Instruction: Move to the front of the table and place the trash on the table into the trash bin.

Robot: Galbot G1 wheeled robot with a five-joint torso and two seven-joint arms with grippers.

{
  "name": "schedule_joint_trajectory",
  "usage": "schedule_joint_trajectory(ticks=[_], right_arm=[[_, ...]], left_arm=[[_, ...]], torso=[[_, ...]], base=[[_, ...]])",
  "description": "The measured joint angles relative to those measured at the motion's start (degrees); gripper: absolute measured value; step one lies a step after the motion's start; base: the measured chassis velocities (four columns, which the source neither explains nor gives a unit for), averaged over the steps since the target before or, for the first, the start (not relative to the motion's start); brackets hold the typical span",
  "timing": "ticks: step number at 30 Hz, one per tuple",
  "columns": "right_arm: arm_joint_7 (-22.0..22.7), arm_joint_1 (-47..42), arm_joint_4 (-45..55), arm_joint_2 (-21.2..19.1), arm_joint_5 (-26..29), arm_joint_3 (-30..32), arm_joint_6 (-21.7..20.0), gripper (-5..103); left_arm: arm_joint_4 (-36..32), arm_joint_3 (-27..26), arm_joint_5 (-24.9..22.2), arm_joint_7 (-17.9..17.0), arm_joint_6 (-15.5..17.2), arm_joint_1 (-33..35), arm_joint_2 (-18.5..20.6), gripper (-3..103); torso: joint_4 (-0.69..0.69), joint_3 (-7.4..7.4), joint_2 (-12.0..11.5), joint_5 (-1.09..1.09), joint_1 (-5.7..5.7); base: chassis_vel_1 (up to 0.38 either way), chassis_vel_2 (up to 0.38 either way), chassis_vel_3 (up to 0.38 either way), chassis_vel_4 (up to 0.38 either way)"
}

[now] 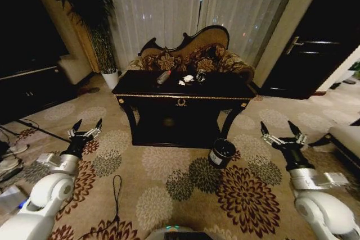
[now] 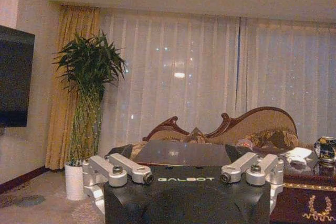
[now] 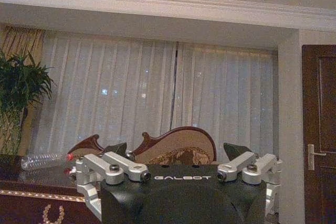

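The dark glossy table (image 1: 183,97) with gold trim stands ahead of me in the head view, in front of a carved sofa. On its top lie a clear plastic bottle (image 1: 163,77), white paper wads (image 1: 187,78) and a small shiny piece (image 1: 201,75). The black trash bin (image 1: 221,153) sits on the carpet by the table's front right leg. My left gripper (image 1: 85,128) and right gripper (image 1: 281,130) are both open, held above table height on either side, well short of the table. The right wrist view shows the bottle (image 3: 46,160) on the table's edge (image 3: 31,195).
A carved sofa (image 1: 191,51) backs the table. A tall plant in a white pot (image 1: 110,78) stands back left, next to a long low black cabinet (image 1: 28,85). A dark door (image 1: 315,43) is at the right. Patterned carpet lies open between me and the table.
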Motion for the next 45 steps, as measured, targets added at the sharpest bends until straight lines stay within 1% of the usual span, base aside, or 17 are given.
schedule_joint_trajectory(ticks=[2,3,4,5,6,12,13,14,17,27,33,38,45], right_arm=[[0.1,-0.1,0.5,0.3,0.3,0.0,-0.1,100],[0.2,-0.2,0.8,0.5,0.4,0.0,-0.2,100],[0.2,-0.3,1.0,0.7,0.4,0.0,-0.3,100],[0.2,-0.3,1.0,0.7,0.4,0.0,-0.3,100],[0.2,-0.4,1.1,0.7,0.4,0.0,-0.3,100],[0.0,-0.6,1.0,0.9,0.0,0.0,-0.3,100],[-0.1,-0.6,1.0,1.0,-0.2,0.0,-0.3,100],[-0.1,-0.6,1.0,1.0,-0.2,0.0,-0.3,100],[-0.4,-0.7,0.9,1.4,-0.5,-0.3,-0.2,100],[0.0,-1.1,2.3,1.0,0.1,0.4,-0.7,100],[0.0,-1.1,2.0,1.8,-1.0,0.0,-0.7,100],[-0.1,-1.1,1.9,1.8,-1.3,-0.1,-0.7,100],[-0.2,-1.0,1.4,1.9,-1.9,-0.1,-0.7,100]], left_arm=[[-0.3,-0.1,-0.5,0.0,0.1,0.4,-0.2,95],[-0.3,-0.1,-0.5,0.1,0.1,0.6,-0.3,95],[-0.3,-0.2,-0.5,0.2,0.1,0.8,-0.3,92],[-0.3,-0.2,-0.5,0.2,0.1,0.8,-0.3,92],[-0.3,-0.2,-0.5,0.2,0.1,0.9,-0.3,89],[-0.5,-0.4,-0.6,0.2,0.0,0.9,-0.1,87],[-0.7,-0.5,-0.5,0.0,0.0,1.0,0.0,85],[-0.7,-0.5,-0.5,0.0,0.0,1.0,0.0,85],[-0.6,-0.5,0.0,-0.8,0.1,1.0,0.0,99],[-0.9,-0.6,-0.4,-0.9,0.0,0.7,0.8,100],[-0.8,-0.5,-0.7,-0.7,-0.1,0.7,0.8,100],[-1.0,-0.4,-0.4,-0.2,-0.5,1.0,0.8,100],[-1.3,-0.1,-0.3,-0.1,-0.5,0.9,0.7,100]], torso=[[0.0,0.0,0.0,0.0,0.0],[0.0,0.0,0.0,-0.01,0.01],[0.0,0.01,0.0,-0.01,0.01],[0.0,0.01,0.0,-0.01,0.01],[0.0,0.01,0.0,-0.01,0.01],[0.0,0.01,0.0,-0.01,0.02],[0.0,0.0,0.0,-0.01,0.01],[0.0,0.0,0.0,-0.01,0.01],[0.0,0.0,0.0,0.0,0.01],[0.0,0.0,0.0,-0.01,0.0],[0.01,0.02,0.0,0.02,0.03],[-0.01,0.01,0.0,-0.02,0.03],[0.01,0.01,0.0,0.0,0.03]], base=[[-0.14,0.13,0.147,-0.152],[-0.131,0.135,0.142,-0.142],[-0.15,0.135,0.143,-0.142],[-0.15,0.135,0.143,-0.142],[-0.124,0.141,0.143,-0.142],[-0.134,0.139,0.151,-0.137],[-0.144,0.124,0.136,-0.128],[-0.144,0.124,0.136,-0.128],[-0.143,0.119,0.129,-0.14],[-0.173,0.171,0.172,-0.17],[-0.203,0.215,0.203,-0.215],[-0.208,0.2,0.213,-0.209],[-0.177,0.174,0.162,-0.162]])
